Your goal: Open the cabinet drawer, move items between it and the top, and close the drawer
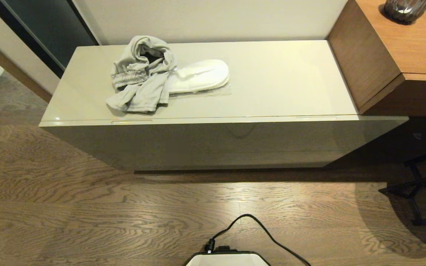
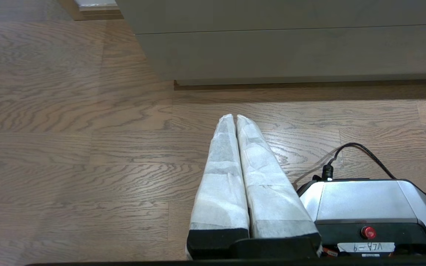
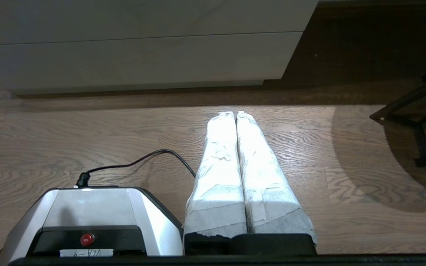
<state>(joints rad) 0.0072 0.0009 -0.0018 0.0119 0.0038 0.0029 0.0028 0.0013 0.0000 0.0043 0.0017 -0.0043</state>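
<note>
Grey garment (image 1: 141, 74) hides slippers' (image 1: 202, 75) left end; vase (image 1: 407, 9) cut off at top edge.

Glossy beige top (image 1: 279, 81): grey garment (image 1: 142, 74) overlapping wrapped white slippers (image 1: 202, 75).

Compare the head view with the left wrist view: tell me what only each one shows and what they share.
Only the head view shows the top with the light grey garment partly over wrapped white slippers, and the brown wooden unit. Only the left wrist view shows the left tool, shut, hanging above the floor. Both show the closed cabinet drawer front, the wood floor and the robot's base.
</note>
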